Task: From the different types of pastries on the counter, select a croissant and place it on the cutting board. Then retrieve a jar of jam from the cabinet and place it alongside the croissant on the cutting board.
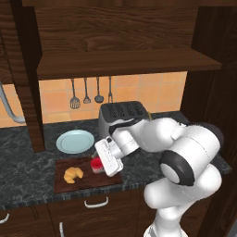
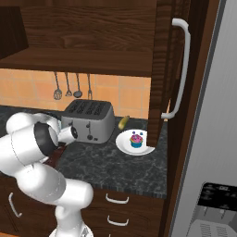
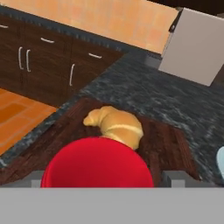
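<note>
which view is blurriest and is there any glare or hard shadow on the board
Hand view is softest: the jar of jam looms huge and smeared, the croissant fuzzy. Left base view shows the cutting board evenly lit, no glare, no hard shadow. Right base view is sharper, flat light.

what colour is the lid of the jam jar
Red; the jar of jam shows its lid best in the hand view, just in front of the croissant.

Cupcake on white plate right of toaster, counter
</note>
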Tool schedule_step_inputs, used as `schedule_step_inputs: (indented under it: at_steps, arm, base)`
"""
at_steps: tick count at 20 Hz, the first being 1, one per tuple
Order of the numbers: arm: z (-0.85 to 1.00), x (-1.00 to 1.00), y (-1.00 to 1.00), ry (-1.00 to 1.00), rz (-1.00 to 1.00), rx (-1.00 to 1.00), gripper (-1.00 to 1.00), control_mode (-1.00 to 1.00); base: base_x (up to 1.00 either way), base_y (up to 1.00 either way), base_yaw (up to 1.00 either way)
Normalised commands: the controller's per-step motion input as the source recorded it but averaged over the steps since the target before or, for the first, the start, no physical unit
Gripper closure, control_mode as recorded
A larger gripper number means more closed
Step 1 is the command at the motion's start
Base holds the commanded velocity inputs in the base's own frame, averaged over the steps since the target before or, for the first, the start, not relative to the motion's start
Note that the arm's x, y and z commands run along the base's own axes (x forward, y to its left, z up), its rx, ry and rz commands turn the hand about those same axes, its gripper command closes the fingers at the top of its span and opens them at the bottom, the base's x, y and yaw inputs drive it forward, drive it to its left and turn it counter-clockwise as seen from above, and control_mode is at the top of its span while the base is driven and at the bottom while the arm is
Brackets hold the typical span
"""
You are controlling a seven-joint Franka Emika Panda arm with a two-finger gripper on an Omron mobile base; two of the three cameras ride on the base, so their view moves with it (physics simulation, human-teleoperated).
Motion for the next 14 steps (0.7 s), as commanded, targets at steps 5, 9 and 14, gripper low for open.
schedule_step_inputs:
  at_steps: [5, 9, 14]
  arm:
    - [0.58, -0.11, 0.00, 0.00, 0.00, 0.00, -1.00, -1.00]
    - [-0.01, 0.02, 0.00, 0.00, 0.00, 0.00, -1.00, -1.00]
    - [-0.28, 0.10, 0.00, 0.00, 0.01, 0.00, -1.00, -1.00]
  base:
    - [0.00, 0.00, 0.00]
    - [0.00, 0.00, 0.00]
    - [0.00, 0.00, 0.00]
